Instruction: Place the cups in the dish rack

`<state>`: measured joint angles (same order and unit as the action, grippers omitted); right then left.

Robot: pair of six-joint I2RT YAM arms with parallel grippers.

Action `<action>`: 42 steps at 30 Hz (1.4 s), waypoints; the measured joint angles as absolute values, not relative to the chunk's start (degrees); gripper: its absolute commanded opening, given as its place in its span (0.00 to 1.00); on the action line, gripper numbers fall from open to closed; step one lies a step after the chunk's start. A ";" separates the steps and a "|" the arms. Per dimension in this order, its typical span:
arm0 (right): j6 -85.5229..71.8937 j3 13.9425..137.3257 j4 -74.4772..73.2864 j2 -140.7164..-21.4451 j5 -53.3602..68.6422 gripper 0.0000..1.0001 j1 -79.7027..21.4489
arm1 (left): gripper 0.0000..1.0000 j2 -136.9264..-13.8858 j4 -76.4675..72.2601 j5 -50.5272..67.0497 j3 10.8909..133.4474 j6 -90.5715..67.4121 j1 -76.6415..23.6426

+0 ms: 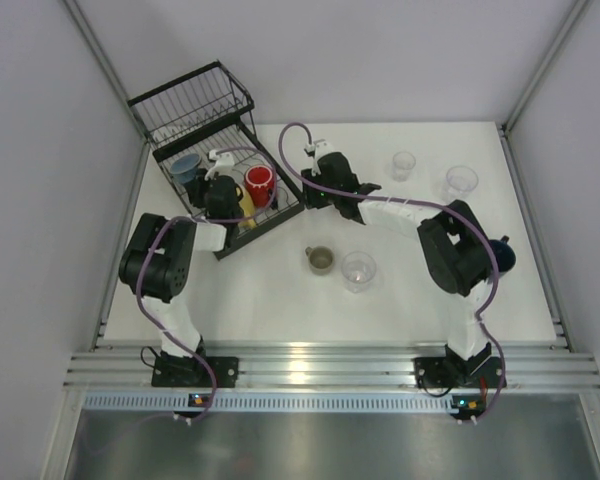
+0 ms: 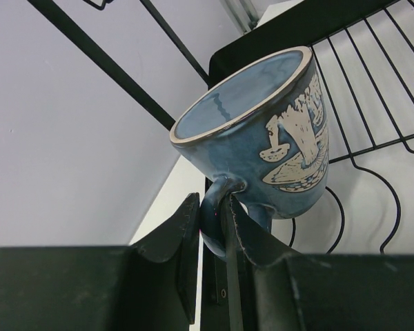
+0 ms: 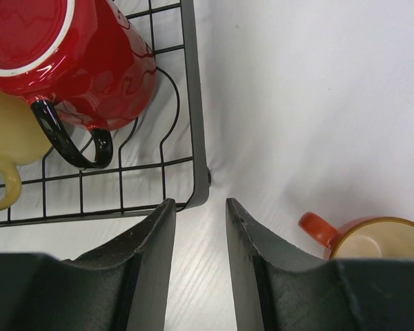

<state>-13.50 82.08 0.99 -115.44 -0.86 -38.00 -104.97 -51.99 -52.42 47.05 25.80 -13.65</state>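
Left gripper (image 2: pixel 210 209) clamps blue mug (image 2: pixel 259 134) by its handle inside the dish rack (image 1: pixel 195 108); placement likely needs lowering, then release; right gripper (image 3: pixel 201 205) open, empty

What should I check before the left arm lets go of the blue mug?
1. Grip: the left gripper is shut on the handle of the blue mug: ok.
2. Position: the mug is over the wires of the dish rack: ok.
3. Mug upright: not ok, it is tilted.
4. Mug base resting on the wires: cannot tell.
5. Gap to the red mug and the yellow mug: ok in the top view.
6. The right gripper is open, empty and outside the rack's corner: ok.
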 measured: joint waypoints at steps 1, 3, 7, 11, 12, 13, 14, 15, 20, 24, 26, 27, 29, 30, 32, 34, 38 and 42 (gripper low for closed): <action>-13.50 82.08 1.15 -115.44 -0.86 0.36 -37.98 | 0.00 -105.43 -52.60 -52.60 47.22 26.17 -13.65; -13.50 82.06 1.15 -115.44 -0.82 0.36 -37.95 | 0.00 -106.48 -53.47 -52.90 47.86 26.72 -13.65; -13.50 82.00 1.19 -115.44 -0.78 0.36 -37.95 | 0.00 -107.61 -54.04 -53.47 48.77 27.09 -13.67; -13.50 81.95 1.23 -115.44 -0.78 0.36 -37.95 | 0.04 -108.40 -54.63 -53.95 48.90 27.18 -13.82; -13.50 81.87 1.28 -115.44 -0.75 0.36 -37.93 | 0.06 -108.51 -54.81 -53.95 48.90 27.18 -13.85; -13.50 81.78 1.30 -115.42 -0.75 0.36 -37.91 | 0.11 -108.53 -54.92 -54.04 48.90 27.16 -13.89; -13.50 81.76 1.34 -115.42 -0.73 0.36 -37.85 | 0.15 -108.53 -54.92 -54.13 48.88 27.14 -13.93; -13.50 81.76 1.32 -115.42 -0.73 0.36 -37.80 | 0.18 -108.53 -54.94 -54.19 48.88 27.11 -13.98; -13.50 81.76 1.32 -115.39 -0.73 0.36 -37.58 | 0.33 -108.53 -55.46 -54.83 48.88 26.76 -14.22; -13.50 81.76 1.32 -115.39 -0.73 0.36 -37.58 | 0.36 -108.53 -57.10 -55.22 48.88 26.70 -14.46; -13.50 81.76 1.32 -115.39 -0.73 0.36 -37.58 | 0.37 -108.53 -57.56 -55.24 48.88 26.70 -14.52; -13.50 81.76 1.32 -115.39 -0.73 0.36 -37.58 | 0.38 -108.53 -57.84 -55.33 48.88 26.79 -14.57; -13.50 81.76 1.32 -115.39 -0.73 0.36 -37.58 | 0.38 -108.53 -58.39 -55.59 48.88 26.68 -14.63; -13.50 81.76 1.32 -115.39 -0.73 0.36 -37.58 | 0.38 -108.53 -58.46 -55.59 48.88 26.68 -14.68; -13.52 81.76 1.32 -115.39 -0.73 0.36 -37.58 | 0.38 -108.53 -58.70 -55.61 48.88 26.68 -14.68; -13.50 81.76 1.32 -115.39 -0.73 0.36 -37.58 | 0.38 -108.53 -58.74 -55.61 48.88 26.65 -14.68; -13.50 81.76 1.32 -115.39 -0.73 0.36 -37.58 | 0.39 -108.53 -58.70 -55.59 48.88 26.30 -14.68; -13.50 81.76 1.32 -115.39 -0.73 0.36 -37.58 | 0.39 -108.53 -58.17 -55.55 48.88 25.34 -14.68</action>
<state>-13.50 81.76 1.32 -115.39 -0.73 -37.58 -108.53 -58.17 -55.55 48.88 25.34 -14.68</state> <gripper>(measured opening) 0.359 0.384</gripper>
